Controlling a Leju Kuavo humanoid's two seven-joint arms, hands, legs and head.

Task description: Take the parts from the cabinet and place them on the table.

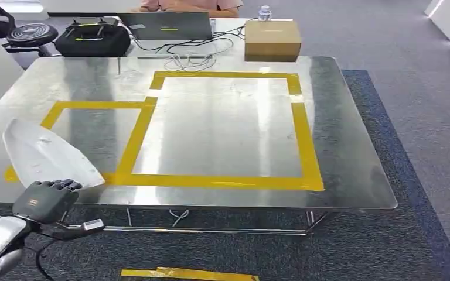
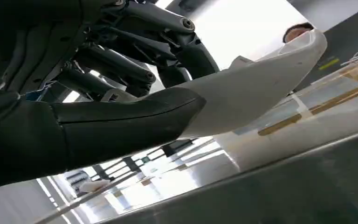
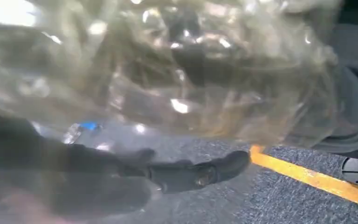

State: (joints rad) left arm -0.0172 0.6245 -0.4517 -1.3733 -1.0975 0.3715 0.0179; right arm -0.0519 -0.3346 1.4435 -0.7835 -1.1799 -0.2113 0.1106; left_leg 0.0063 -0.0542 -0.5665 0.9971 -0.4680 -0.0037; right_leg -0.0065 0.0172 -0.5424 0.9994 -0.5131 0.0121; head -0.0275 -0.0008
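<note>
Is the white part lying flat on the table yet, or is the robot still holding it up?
Held up. The left hand grips the white part at the table's near edge, tilted, its far end raised.

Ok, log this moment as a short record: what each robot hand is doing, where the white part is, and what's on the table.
left robot hand: grips the white part at its near end
white part position: over the table's near-left corner, above the smaller yellow tape outline
right robot hand: holds a clear plastic bag above carpet
table far end: cardboard box, black bag, laptop
</note>
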